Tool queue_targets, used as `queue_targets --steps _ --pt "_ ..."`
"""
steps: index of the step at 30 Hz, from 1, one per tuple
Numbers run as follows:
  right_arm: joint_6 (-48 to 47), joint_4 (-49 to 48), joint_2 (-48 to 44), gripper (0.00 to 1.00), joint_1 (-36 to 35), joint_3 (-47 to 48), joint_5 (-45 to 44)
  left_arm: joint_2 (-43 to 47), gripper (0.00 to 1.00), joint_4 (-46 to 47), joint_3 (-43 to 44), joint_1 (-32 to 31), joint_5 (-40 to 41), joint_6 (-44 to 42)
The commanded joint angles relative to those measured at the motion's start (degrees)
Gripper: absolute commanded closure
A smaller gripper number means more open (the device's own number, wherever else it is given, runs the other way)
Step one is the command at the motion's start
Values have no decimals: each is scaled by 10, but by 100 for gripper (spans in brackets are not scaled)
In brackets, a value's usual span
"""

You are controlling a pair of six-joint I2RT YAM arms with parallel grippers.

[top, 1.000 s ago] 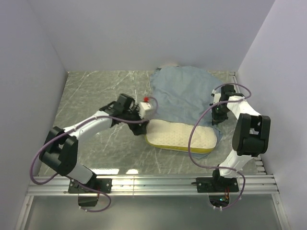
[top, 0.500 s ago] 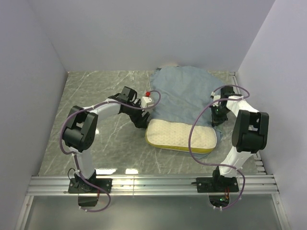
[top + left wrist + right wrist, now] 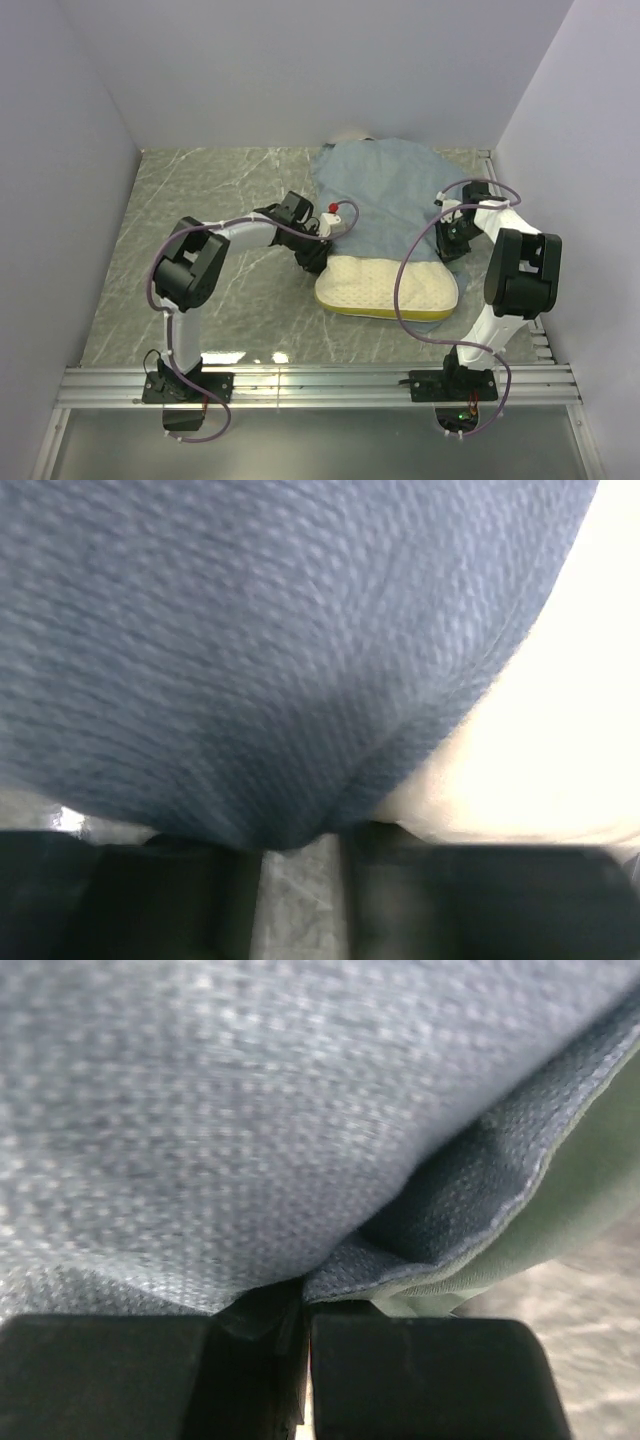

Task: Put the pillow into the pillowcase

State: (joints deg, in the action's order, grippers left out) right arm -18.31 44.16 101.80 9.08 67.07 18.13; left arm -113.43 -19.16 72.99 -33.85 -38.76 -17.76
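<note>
Pillow (image 3: 388,285) farther right, beside left jaws

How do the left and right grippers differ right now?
The right gripper is shut on a fold of the pillowcase; the left gripper has its jaws apart, with the fabric's edge at their mouth. The right gripper is at the far right corner of the pillow, the left gripper at its far left corner. Both are low, at the pillowcase's near edge.

pillowcase (image 3: 385,195): blue-grey, limp, spread flat | pillow (image 3: 385,285): cream, yellow-edged, lying flat; far edge touching pillowcase
</note>
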Motion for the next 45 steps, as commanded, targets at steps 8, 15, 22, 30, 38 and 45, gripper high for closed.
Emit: queue_targets --steps 8,15,22,30,38,45 --pt "-72 202 -145 100 46 100 283 170 100 -68 -5 136 -147 88" --pt "-19 252 -198 100 111 264 421 340 100 -82 51 213 -203 205" --pt "154 125 -250 100 133 265 512 329 100 -53 150 258 -243 377" --pt "136 117 -295 100 94 100 502 323 100 -61 -5 230 -204 360" --pt "263 -22 -317 100 -23 47 512 278 100 133 21 140 -273 523" --pt "116 24 -244 100 -102 55 208 201 100 -80 79 3 -30 304"
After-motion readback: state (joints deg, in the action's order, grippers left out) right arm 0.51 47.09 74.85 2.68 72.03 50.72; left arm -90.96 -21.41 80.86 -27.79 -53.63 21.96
